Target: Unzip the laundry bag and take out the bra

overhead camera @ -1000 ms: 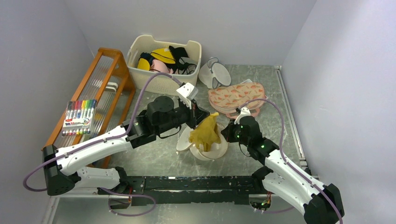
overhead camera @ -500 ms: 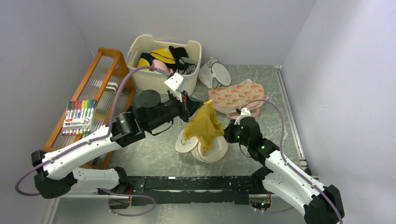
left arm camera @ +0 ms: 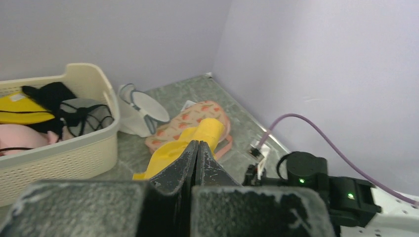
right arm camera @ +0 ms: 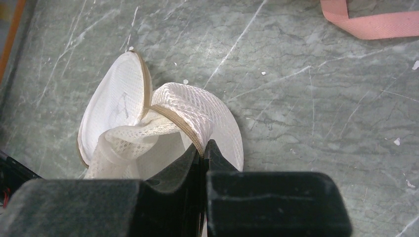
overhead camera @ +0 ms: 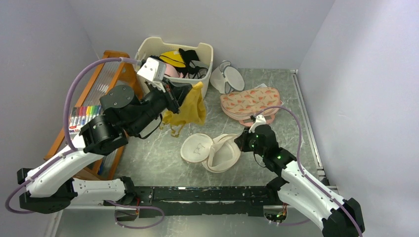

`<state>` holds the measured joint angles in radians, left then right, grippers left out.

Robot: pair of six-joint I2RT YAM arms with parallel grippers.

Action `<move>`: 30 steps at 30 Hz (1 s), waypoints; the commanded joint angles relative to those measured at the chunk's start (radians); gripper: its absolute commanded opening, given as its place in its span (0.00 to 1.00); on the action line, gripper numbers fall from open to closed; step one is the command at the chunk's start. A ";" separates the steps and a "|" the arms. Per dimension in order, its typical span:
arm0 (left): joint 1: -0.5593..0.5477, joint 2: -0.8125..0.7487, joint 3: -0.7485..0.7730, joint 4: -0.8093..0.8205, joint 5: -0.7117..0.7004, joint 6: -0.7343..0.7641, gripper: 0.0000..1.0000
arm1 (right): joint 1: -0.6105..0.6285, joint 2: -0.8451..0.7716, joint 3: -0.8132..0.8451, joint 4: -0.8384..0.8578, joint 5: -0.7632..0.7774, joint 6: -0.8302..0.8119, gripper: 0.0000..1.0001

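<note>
While the left tool (overhead camera: 179,95) hangs high above the table (overhead camera: 153,148), its fingers pinched tight on the yellow bra (overhead camera: 190,109), the garment dangles clear of the surface just in front of the cream basket (overhead camera: 170,88). The laundry bag (overhead camera: 220,154) lies unzipped near the middle of the table, well apart from the bra. Its flat lid (overhead camera: 196,148) is flopped open toward the left arm's side, touching the body. The right tool (overhead camera: 241,143) is clamped on the bag's cream zip rim at the right edge, with mesh caught between its closed fingers. Behind the bag lie a pink pouch (overhead camera: 249,101) with orange shapes and a second mesh bag (overhead camera: 226,76).
</note>
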<state>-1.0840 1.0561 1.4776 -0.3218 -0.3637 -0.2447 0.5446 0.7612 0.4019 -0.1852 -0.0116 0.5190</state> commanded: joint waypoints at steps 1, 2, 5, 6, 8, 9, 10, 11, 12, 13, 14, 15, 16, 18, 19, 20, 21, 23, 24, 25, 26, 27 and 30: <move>-0.004 0.064 0.092 -0.132 -0.132 0.043 0.07 | 0.003 -0.028 -0.011 0.020 -0.002 -0.004 0.02; -0.004 0.079 0.112 -0.142 -0.142 0.051 0.07 | 0.003 -0.030 -0.011 0.020 -0.002 -0.005 0.02; -0.003 0.140 0.166 -0.158 -0.182 0.090 0.07 | 0.003 -0.036 -0.014 0.020 -0.004 -0.007 0.02; -0.002 0.159 0.181 -0.158 -0.192 0.105 0.07 | 0.003 -0.037 -0.015 0.020 -0.004 -0.007 0.02; 0.008 0.197 0.201 -0.143 -0.195 0.136 0.07 | 0.003 -0.039 -0.014 0.020 -0.004 -0.007 0.02; 0.025 0.214 0.208 -0.126 -0.187 0.147 0.07 | 0.003 -0.040 -0.014 0.020 -0.004 -0.008 0.02; 0.043 0.234 0.216 -0.114 -0.164 0.153 0.07 | 0.004 -0.041 -0.016 0.020 -0.004 -0.008 0.02; 0.073 0.255 0.225 -0.105 -0.130 0.155 0.07 | 0.003 -0.045 -0.015 0.021 -0.003 -0.008 0.02; 0.105 0.275 0.238 -0.099 -0.095 0.150 0.07 | 0.003 -0.048 -0.015 0.021 -0.002 -0.008 0.02; 0.140 0.299 0.258 -0.093 -0.053 0.140 0.07 | 0.003 -0.050 -0.015 0.020 -0.002 -0.008 0.02; 0.181 0.319 0.271 -0.086 -0.010 0.129 0.07 | 0.003 -0.050 -0.016 0.020 -0.002 -0.008 0.02; 0.217 0.342 0.287 -0.080 0.028 0.118 0.07 | 0.003 -0.051 -0.017 0.022 -0.002 -0.008 0.02; 0.250 0.364 0.305 -0.073 0.062 0.110 0.07 | 0.003 -0.050 -0.016 0.021 0.000 -0.008 0.02; 0.303 0.407 0.344 -0.059 0.101 0.107 0.07 | 0.003 -0.046 -0.015 0.021 0.001 -0.009 0.02; 0.327 0.424 0.362 -0.050 0.110 0.108 0.07 | 0.003 -0.043 -0.015 0.022 0.001 -0.010 0.02; 0.353 0.440 0.372 -0.033 0.120 0.112 0.07 | 0.003 -0.041 -0.014 0.021 0.003 -0.010 0.02; 0.382 0.454 0.380 -0.013 0.137 0.113 0.07 | 0.003 -0.038 -0.014 0.023 0.004 -0.010 0.02; 0.442 0.485 0.415 0.018 0.182 0.103 0.07 | 0.003 -0.032 -0.015 0.029 0.006 -0.012 0.02; 0.473 0.506 0.445 0.025 0.214 0.097 0.07 | 0.003 -0.027 -0.013 0.028 0.006 -0.012 0.02; 0.499 0.532 0.481 0.026 0.233 0.092 0.07 | 0.003 -0.024 -0.011 0.027 0.006 -0.012 0.02; 0.524 0.562 0.529 0.020 0.250 0.095 0.07 | 0.003 -0.021 -0.011 0.027 0.005 -0.013 0.02; 0.544 0.591 0.578 0.009 0.253 0.103 0.07 | 0.003 -0.020 -0.011 0.027 0.004 -0.014 0.02; 0.592 0.679 0.719 -0.017 0.250 0.131 0.07 | 0.003 -0.026 -0.012 0.027 0.006 -0.012 0.02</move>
<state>-0.5476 1.6707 2.0396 -0.3832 -0.1761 -0.1371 0.5446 0.7429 0.3981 -0.1841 -0.0139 0.5179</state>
